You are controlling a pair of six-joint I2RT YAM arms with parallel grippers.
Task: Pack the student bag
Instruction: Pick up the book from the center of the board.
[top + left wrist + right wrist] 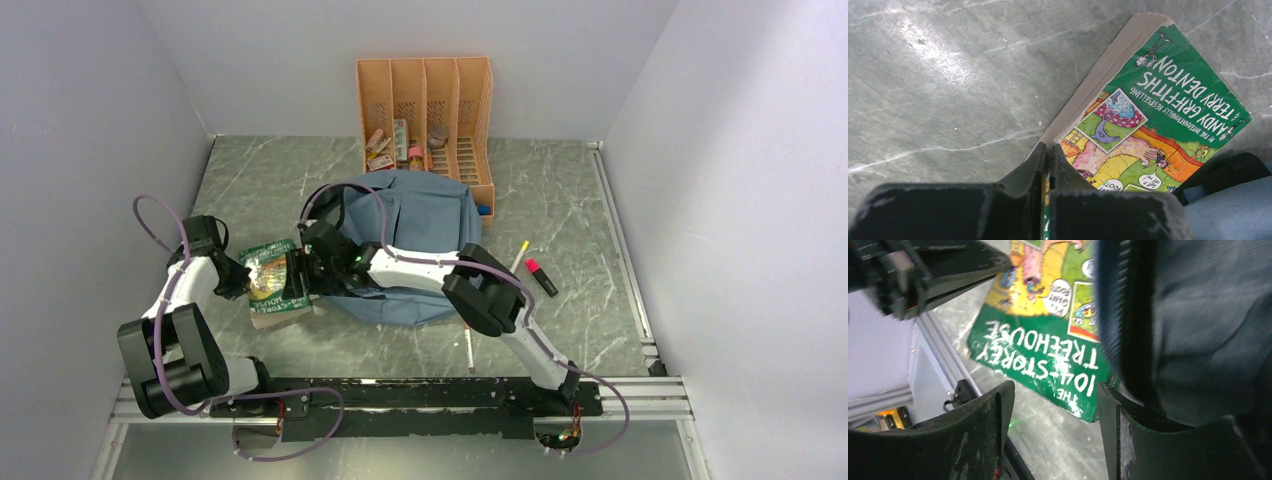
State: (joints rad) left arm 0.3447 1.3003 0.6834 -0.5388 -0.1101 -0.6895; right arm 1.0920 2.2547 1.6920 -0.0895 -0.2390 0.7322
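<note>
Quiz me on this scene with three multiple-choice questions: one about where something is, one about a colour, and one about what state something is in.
1. Where does the green book lie?
A. On the table beside the student bag, on the left in the top view
B. Inside the file organizer
C. On top of the student bag

2. What colour is the file organizer?
A. White
B. Orange
C. Black

3. How does the right pincer stand?
A. Shut on a pen
B. Open, fingers apart
C. Shut on the green book

Answers:
1 A: the top view shows the book on the table just left of the bag.
2 B: its slotted walls are plainly orange.
3 B: the right wrist view shows a wide gap between its fingers, with nothing clamped.
</note>
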